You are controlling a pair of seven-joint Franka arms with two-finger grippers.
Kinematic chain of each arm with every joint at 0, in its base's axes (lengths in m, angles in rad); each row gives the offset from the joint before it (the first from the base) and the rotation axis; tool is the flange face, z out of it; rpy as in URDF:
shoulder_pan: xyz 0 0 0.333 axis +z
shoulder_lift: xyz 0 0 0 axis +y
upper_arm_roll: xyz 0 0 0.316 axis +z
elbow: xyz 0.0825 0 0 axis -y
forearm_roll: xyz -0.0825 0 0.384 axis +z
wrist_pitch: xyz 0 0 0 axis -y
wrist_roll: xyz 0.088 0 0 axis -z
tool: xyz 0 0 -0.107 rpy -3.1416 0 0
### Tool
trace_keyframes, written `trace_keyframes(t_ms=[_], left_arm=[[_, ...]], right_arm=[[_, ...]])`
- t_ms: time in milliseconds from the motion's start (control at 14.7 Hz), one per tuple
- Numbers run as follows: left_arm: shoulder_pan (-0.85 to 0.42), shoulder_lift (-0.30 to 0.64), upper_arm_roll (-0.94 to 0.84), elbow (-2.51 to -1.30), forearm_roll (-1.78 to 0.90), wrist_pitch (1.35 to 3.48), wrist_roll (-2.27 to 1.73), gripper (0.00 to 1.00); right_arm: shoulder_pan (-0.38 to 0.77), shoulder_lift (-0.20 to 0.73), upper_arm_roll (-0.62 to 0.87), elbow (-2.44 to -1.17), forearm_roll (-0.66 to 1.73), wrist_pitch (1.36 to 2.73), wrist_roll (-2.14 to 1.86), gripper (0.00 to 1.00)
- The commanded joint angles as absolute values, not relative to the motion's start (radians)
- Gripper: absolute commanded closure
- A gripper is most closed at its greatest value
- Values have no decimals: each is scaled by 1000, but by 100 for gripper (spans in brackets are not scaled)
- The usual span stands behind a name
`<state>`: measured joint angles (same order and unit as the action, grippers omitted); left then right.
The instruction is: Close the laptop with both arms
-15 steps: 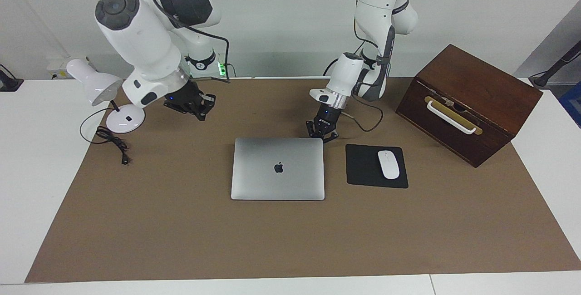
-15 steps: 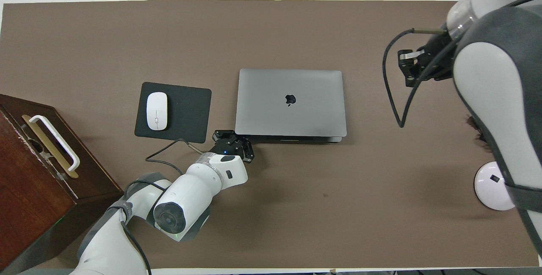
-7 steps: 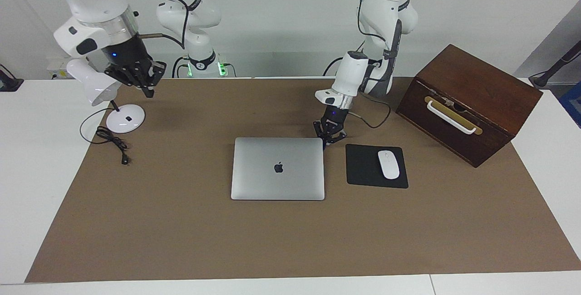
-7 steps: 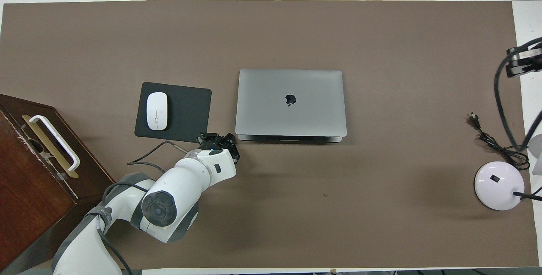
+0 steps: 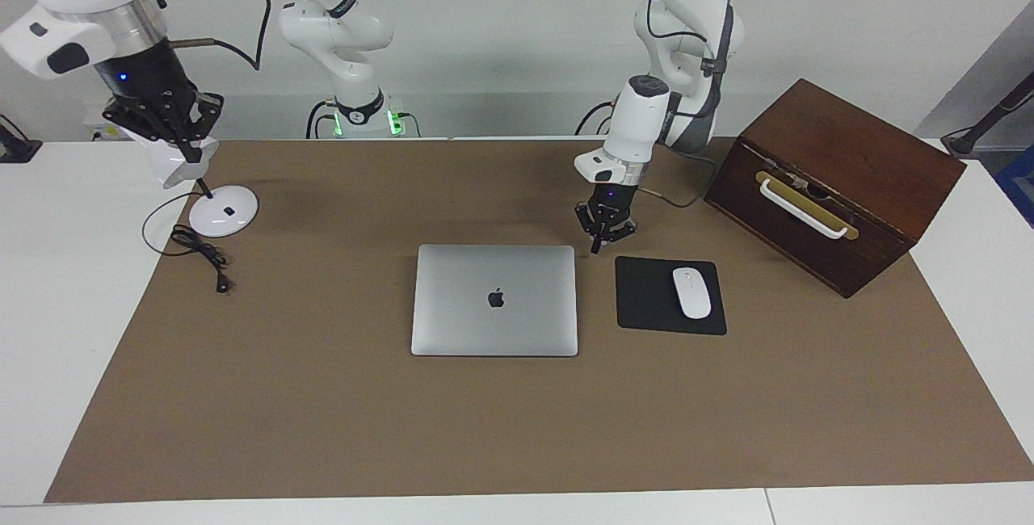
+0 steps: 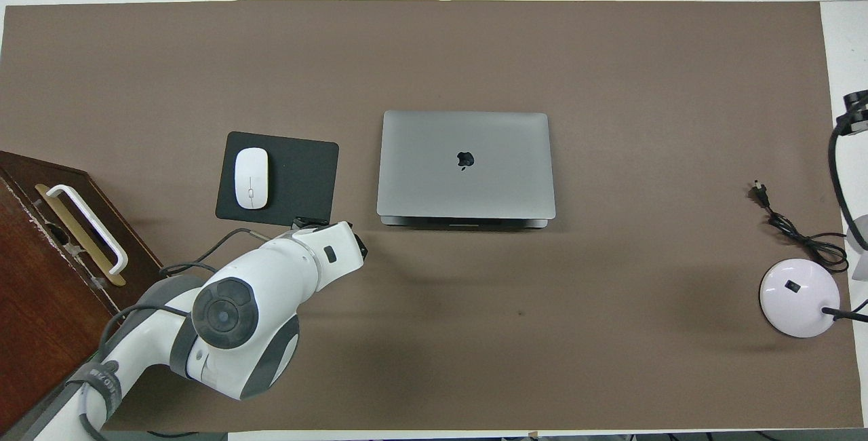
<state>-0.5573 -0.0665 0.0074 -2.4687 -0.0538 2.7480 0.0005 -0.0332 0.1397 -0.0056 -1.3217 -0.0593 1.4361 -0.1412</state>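
Observation:
The silver-grey laptop [image 5: 494, 299] [image 6: 465, 164] lies closed and flat on the brown mat, its dark logo facing up. My left gripper [image 5: 597, 247] hangs shut just above the mat, beside the laptop's corner nearest the left arm's base, touching nothing. In the overhead view its white wrist hides most of the left gripper [image 6: 360, 248]. My right gripper [image 5: 191, 155] is raised and shut over the head of the desk lamp at the right arm's end of the table, empty. Only an edge of the right gripper [image 6: 856, 112] shows in the overhead view.
A black mouse pad [image 5: 649, 299] with a white mouse [image 5: 691, 292] lies beside the laptop toward the left arm's end. A dark wooden box [image 5: 840, 178] with a white handle stands past it. The white lamp's base [image 5: 224, 211] and its black cable [image 5: 202, 254] sit at the right arm's end.
The left gripper has drawn up and away from the laptop's corner toward the mouse pad. The right arm has swung outward and up to the lamp. The laptop has not moved.

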Motion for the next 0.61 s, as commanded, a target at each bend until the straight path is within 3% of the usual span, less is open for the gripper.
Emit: trace_keyframes(t_ms=[0,68,204,272,407,543], left_arm=[[-551,-92,6,-2396,-112,2616,-2,100],[-549,-92,8,-2395,-124,2615,-2,100],[-548,-92,11,-2392,-135,2614,-2,100],[-548,-94,14,-2390,-143,2612,-5,100],[-534,-112,18,-2381,-163,2591,-8,100],[-473,-144,20,-2317,-163,2428,-2,100]], right_arm=[[-48,75,-6,-1500,-22,1582,-86,100],[-51,57,-6,-1556,-17,1653,-75,100],[-54,40,-9,-1641,-17,1738,-74,49],[-55,40,-9,-1657,-15,1762,-72,28],[-54,46,-9,-1658,-17,1781,-64,0],[-52,48,-9,-1645,-20,1779,-61,0]])
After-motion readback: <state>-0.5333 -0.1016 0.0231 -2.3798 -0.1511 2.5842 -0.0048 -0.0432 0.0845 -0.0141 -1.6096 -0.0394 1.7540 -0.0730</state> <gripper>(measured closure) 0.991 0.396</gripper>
